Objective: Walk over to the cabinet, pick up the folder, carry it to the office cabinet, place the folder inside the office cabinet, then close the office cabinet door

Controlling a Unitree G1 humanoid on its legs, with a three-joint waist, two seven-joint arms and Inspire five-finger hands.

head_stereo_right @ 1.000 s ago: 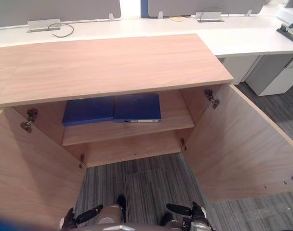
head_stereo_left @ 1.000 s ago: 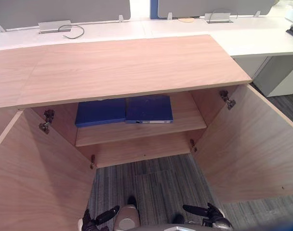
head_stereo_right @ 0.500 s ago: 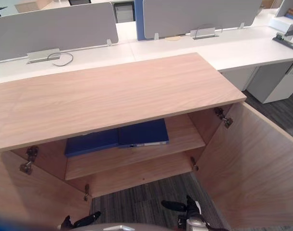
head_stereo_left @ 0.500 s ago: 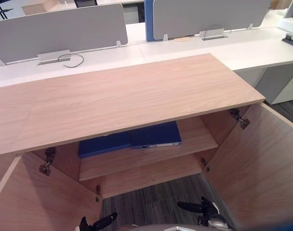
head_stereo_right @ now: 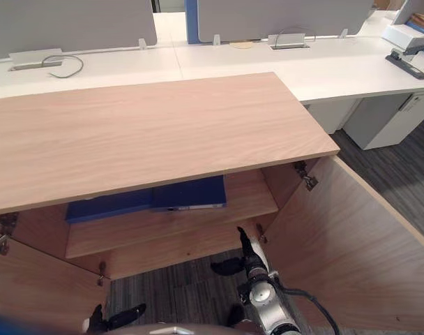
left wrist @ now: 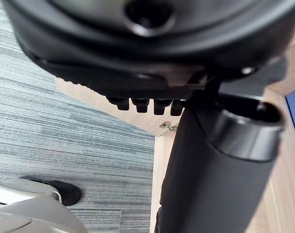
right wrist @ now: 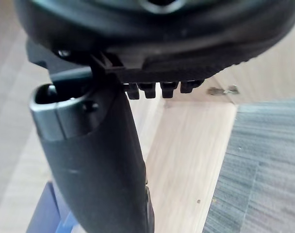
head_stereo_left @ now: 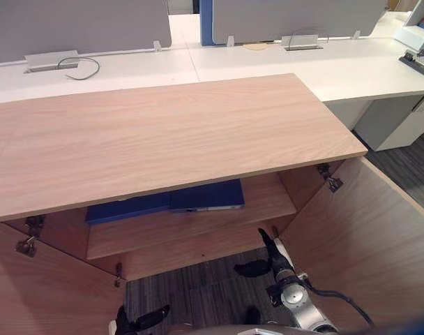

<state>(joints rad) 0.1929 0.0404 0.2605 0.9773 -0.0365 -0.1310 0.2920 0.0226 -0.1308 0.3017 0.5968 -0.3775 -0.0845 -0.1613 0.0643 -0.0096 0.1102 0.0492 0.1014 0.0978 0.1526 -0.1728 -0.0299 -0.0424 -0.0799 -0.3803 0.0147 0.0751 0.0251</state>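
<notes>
Here the dark right hand (head_stereo_left: 273, 258), fingers straight, hovers before the open light-wood cabinet (head_stereo_left: 163, 132) holding two flat blue folders (head_stereo_left: 206, 196); the left hand (head_stereo_left: 137, 323) hangs low, fingers relaxed.

Nothing legible comes through: no words, numbers or signs can be read in any view. One blue folder (head_stereo_left: 206, 195) on the shelf (head_stereo_left: 269, 201) has a pale strip (head_stereo_left: 213, 207) along its near edge, and any print on that is too small to make out.
</notes>
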